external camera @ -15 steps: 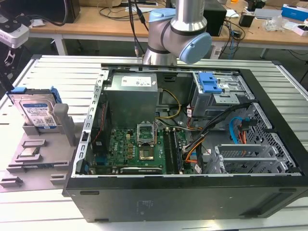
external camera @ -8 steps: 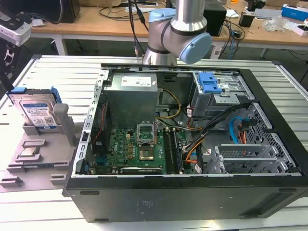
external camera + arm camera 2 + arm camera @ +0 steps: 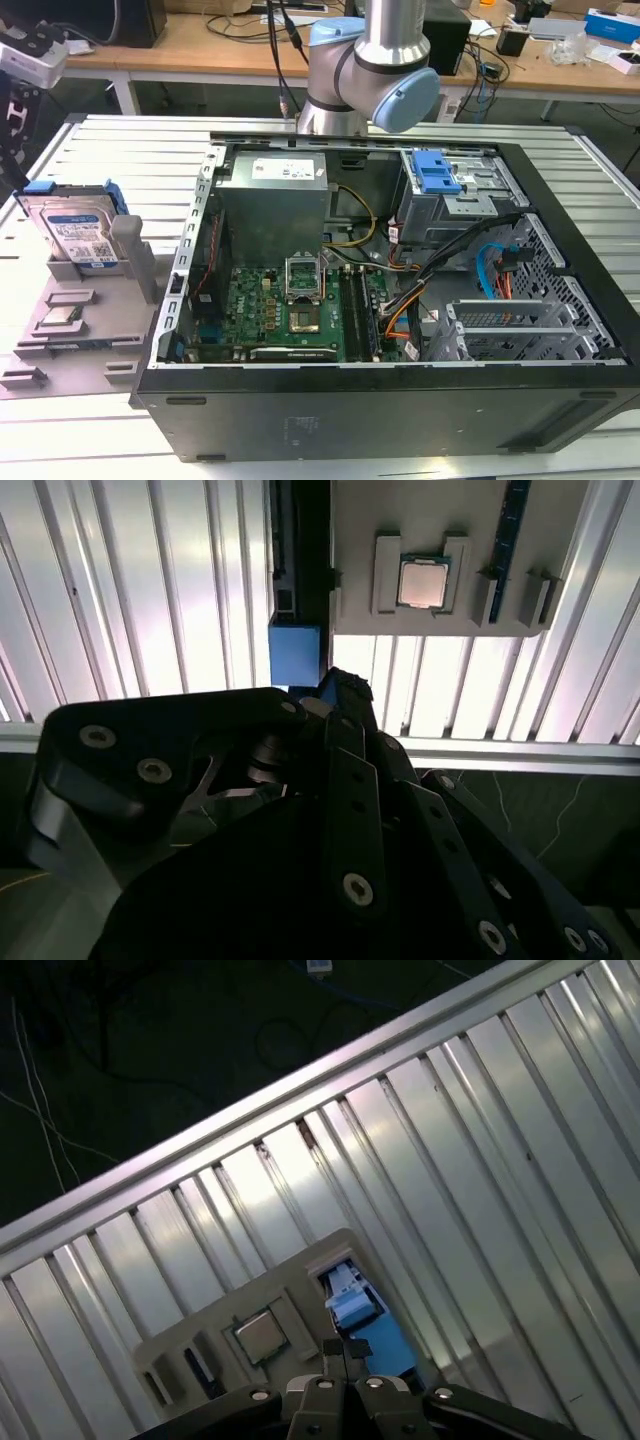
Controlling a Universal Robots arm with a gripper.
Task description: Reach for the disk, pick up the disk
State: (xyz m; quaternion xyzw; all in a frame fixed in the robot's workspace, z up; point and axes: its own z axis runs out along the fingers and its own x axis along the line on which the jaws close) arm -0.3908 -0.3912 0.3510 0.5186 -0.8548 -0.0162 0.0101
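The disk [image 3: 78, 232] is a silver hard drive with a white-and-blue label and blue side rails. It stands tilted in a grey holder [image 3: 85, 315] on the exterior view's left. My gripper [image 3: 22, 165] hangs just above the disk's upper left corner, by the blue rail. In the first wrist view my gripper [image 3: 346, 1348] has its tips drawn together, right at the end of the disk [image 3: 375, 1335]. Whether they touch it I cannot tell. In the second wrist view my gripper [image 3: 342, 688] sits beside the blue rail end of the disk [image 3: 295, 652].
A small square chip [image 3: 424, 581] lies in the same holder, also seen as the chip [image 3: 258, 1334]. An open computer case [image 3: 390, 300] fills the slatted metal table [image 3: 90, 440]. The arm's base [image 3: 365, 75] stands behind the case. The table edge and dark floor lie close by.
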